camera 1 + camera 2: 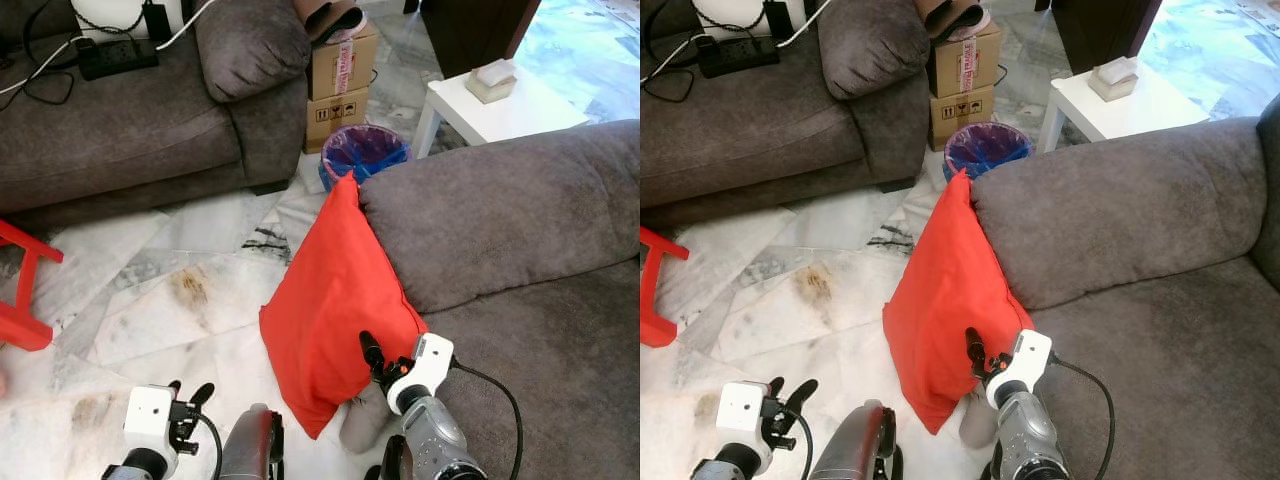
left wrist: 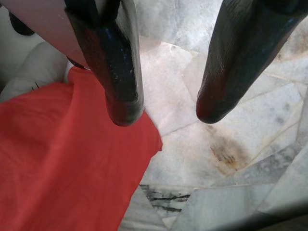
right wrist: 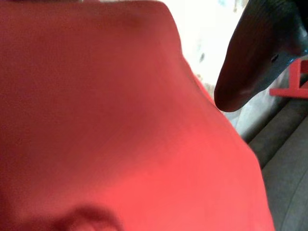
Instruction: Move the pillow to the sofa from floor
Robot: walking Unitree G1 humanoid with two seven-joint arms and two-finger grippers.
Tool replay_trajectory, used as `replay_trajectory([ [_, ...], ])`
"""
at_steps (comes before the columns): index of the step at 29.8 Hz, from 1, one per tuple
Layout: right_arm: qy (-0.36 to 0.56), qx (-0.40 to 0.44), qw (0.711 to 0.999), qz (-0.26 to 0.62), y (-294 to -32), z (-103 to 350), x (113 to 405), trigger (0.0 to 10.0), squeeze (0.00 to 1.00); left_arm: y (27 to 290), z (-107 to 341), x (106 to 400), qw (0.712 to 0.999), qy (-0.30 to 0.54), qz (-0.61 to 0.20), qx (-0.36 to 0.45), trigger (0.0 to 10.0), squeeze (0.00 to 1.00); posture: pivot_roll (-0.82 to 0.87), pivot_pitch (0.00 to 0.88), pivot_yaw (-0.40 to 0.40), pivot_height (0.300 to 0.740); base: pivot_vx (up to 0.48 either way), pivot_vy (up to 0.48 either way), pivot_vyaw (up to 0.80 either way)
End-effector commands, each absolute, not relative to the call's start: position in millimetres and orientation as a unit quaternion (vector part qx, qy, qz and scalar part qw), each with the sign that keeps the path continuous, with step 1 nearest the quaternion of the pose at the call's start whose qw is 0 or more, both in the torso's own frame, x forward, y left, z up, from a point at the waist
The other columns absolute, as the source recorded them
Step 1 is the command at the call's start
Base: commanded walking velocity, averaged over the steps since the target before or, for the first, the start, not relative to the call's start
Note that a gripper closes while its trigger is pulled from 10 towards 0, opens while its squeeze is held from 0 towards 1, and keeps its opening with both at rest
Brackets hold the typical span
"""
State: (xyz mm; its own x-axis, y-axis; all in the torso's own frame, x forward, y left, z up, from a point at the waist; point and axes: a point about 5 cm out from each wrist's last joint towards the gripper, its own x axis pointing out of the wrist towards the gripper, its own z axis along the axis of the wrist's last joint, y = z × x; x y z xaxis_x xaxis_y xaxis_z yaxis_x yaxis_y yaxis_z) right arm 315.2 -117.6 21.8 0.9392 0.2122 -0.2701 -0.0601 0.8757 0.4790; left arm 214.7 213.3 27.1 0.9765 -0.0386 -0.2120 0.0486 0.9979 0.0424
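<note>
A red pillow (image 1: 335,300) stands on edge on the marble floor (image 1: 180,300), leaning against the arm of the grey sofa (image 1: 520,230) on the right. My right gripper (image 1: 372,352) is at the pillow's lower right edge, open. One black finger (image 3: 255,62) lies over the red cloth (image 3: 120,120), and the cloth hides the other finger. My left gripper (image 1: 188,392) hangs low over the floor, left of the pillow, open with nothing between its fingers (image 2: 120,72). The pillow's edge (image 2: 62,159) shows close beside it.
A blue-lined bin (image 1: 365,150) stands just behind the pillow, with stacked cardboard boxes (image 1: 340,75) beyond it. A white side table (image 1: 500,105) is behind the sofa arm. A second grey sofa (image 1: 120,120) carries a power strip (image 1: 118,55). A red stool (image 1: 25,290) stands at far left.
</note>
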Motion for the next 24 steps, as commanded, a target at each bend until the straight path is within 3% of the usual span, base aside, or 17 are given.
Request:
replay_trajectory([
  [1,0.153,0.232,0.958,0.065,-117.5,23.6,316.5,10.0,0.00,213.9,21.2,206.5,0.992,0.125,-0.018,0.019,10.0,0.00,0.36,0.340,0.023,0.635,0.000,0.000,0.00],
  [14,0.111,0.261,0.959,0.015,-122.0,41.8,331.3,10.0,0.00,211.5,23.2,206.3,0.992,0.127,-0.019,0.019,10.0,0.00,0.36,0.343,0.018,0.635,0.000,0.000,0.00],
  [24,0.093,0.345,0.931,-0.074,-145.6,42.5,333.5,10.0,0.00,208.8,23.5,207.6,0.992,0.127,-0.019,0.016,10.0,0.00,0.36,0.342,0.017,0.635,0.000,0.000,0.00],
])
